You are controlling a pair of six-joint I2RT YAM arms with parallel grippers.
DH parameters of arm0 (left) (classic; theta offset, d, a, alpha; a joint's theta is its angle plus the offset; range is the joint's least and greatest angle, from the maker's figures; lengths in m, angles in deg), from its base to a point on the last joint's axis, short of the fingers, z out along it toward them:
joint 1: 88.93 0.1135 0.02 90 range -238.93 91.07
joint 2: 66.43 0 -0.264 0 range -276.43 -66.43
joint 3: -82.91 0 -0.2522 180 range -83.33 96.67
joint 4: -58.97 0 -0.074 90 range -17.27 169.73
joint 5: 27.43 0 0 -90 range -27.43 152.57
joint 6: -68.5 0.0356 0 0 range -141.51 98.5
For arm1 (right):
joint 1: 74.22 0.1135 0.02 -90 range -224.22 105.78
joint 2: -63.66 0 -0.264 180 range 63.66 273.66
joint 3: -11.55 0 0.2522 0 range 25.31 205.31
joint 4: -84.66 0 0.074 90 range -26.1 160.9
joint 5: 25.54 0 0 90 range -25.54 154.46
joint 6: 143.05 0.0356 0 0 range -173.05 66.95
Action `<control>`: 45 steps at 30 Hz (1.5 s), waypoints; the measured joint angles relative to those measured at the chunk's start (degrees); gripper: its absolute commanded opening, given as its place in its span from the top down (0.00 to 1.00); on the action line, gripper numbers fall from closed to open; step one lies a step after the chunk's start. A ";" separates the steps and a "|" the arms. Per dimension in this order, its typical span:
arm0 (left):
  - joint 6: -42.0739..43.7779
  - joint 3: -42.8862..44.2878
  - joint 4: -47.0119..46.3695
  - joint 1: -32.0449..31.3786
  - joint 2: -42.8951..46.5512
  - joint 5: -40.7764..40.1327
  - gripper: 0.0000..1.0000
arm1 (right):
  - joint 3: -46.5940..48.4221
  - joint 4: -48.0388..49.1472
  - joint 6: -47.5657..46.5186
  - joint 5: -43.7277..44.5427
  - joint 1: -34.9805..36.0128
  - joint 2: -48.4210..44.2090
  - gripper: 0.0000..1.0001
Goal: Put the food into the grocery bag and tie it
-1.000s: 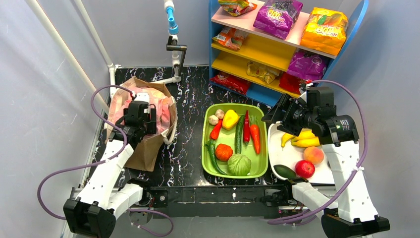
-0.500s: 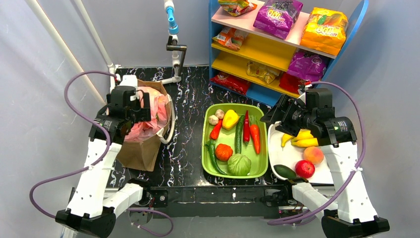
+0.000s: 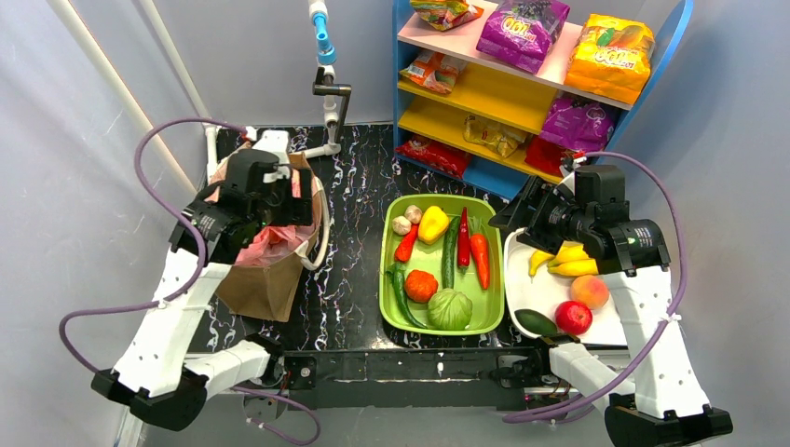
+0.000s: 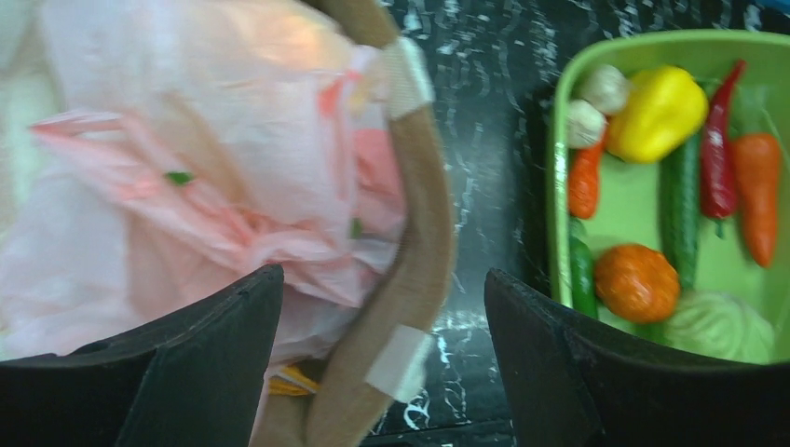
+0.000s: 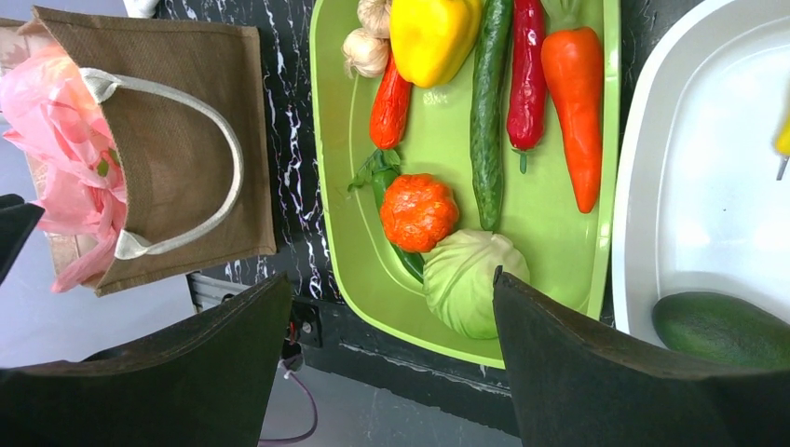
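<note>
Pink grocery bag (image 4: 177, 177) nested in brown tote (image 5: 177, 140), table's left; tote likely props the thin plastic upright. Left end effector (image 4: 382, 317) above it, released, empty. Right end effector (image 5: 391, 317) released over green tray (image 5: 433, 140); food (image 5: 418, 212) not yet bagged.

Vegetables (image 5: 486, 121) on green tray (image 5: 438, 149) beside brown bag (image 5: 168, 121)

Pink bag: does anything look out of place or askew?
Yes. The pink bag sits crumpled inside the brown bag, bunched up and spilling over its rim rather than spread open for loading.
</note>
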State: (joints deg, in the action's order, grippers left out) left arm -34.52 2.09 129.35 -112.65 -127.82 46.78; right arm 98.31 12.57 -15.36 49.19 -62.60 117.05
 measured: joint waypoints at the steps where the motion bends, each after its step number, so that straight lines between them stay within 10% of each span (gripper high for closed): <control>1: -0.50 -0.13 -0.26 -1.95 -0.22 0.24 0.24 | -0.17 0.04 0.00 -0.02 0.00 -0.02 0.14; 12: -5.97 -7.72 -4.76 -7.15 -3.52 1.84 0.31 | -0.79 0.02 -0.20 -0.04 0.00 -0.26 0.14; 22: -7.74 -12.48 -9.77 -7.63 -6.80 2.82 0.59 | -0.79 -0.24 -0.61 0.09 0.00 -0.57 0.14; 27: -8.24 -12.96 -10.58 -7.63 -7.15 2.10 0.99 | -0.79 -0.44 -0.92 0.13 0.00 -0.59 0.14; 45: -14.58 0.20 -9.49 -8.35 -14.82 6.51 1.00 | -0.76 -1.51 -1.97 0.28 0.00 -0.11 0.14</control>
State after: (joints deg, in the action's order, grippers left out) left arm -49.10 2.29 119.86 -121.00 -142.63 53.29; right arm 97.54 11.06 -17.33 49.47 -62.60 116.94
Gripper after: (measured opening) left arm 0.015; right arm 0.860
